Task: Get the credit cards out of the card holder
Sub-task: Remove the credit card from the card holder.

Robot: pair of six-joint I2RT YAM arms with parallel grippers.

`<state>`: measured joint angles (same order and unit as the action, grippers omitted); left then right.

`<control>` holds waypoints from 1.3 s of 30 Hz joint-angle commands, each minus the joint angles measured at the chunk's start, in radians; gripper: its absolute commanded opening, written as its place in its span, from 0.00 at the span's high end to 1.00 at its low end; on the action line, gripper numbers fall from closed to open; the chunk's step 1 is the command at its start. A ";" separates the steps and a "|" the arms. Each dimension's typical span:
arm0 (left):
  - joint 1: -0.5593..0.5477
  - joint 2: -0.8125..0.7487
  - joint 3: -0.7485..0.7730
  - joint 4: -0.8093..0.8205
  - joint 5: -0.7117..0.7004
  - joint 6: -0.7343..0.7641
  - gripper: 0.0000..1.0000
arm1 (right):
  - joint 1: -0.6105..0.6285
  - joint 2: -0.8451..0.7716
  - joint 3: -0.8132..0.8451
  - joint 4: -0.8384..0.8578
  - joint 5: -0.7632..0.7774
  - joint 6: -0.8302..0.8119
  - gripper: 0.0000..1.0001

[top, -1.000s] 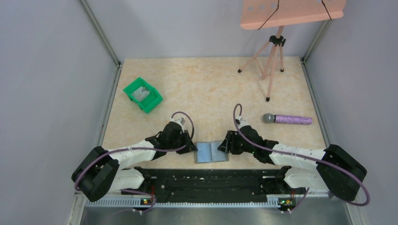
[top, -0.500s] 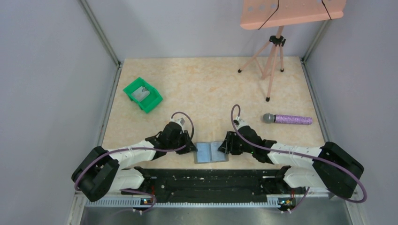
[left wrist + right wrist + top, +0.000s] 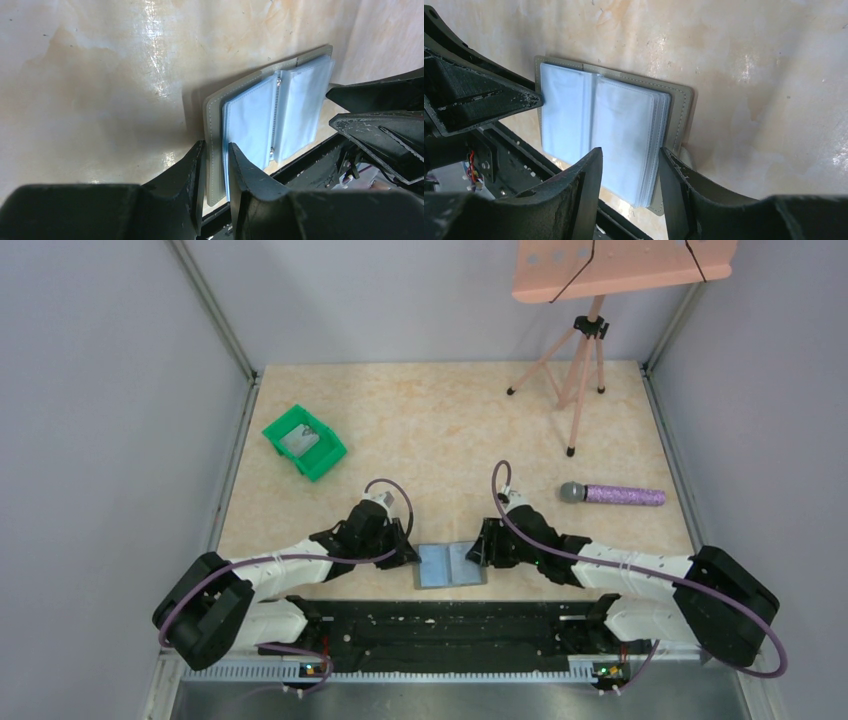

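Left gripper (image 3: 216,150) clamped the card holder (image 3: 295,110) edge; right gripper (image 3: 630,155) fingers straddled its sleeves (image 3: 624,125), grip unclear. Slick sleeves might slip free.

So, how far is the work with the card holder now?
Done: the card holder lies open on the table. In hand: left gripper pinches its left cover, right gripper straddles the right sleeves. Left: pulling cards out; none lies on the table.

We're looking into a robot lab cell here: plain grey panels (image 3: 90,390) on metal posts (image 3: 215,315) box in a beige marbled table (image 3: 440,420). The left arm (image 3: 290,565) and right arm (image 3: 620,570) are bolted to a black base rail (image 3: 450,625), and a tripod (image 3: 580,370) stands behind.
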<state>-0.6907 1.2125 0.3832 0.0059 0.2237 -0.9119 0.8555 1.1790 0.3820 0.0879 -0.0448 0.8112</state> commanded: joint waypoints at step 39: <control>-0.005 -0.019 -0.014 0.031 0.013 -0.002 0.73 | 0.048 0.072 0.041 0.263 -0.153 0.050 0.67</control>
<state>-0.6918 1.2125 0.3775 0.0063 0.2245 -0.9142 0.8860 1.2396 0.4084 0.2241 -0.1368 0.8310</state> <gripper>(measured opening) 0.276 0.330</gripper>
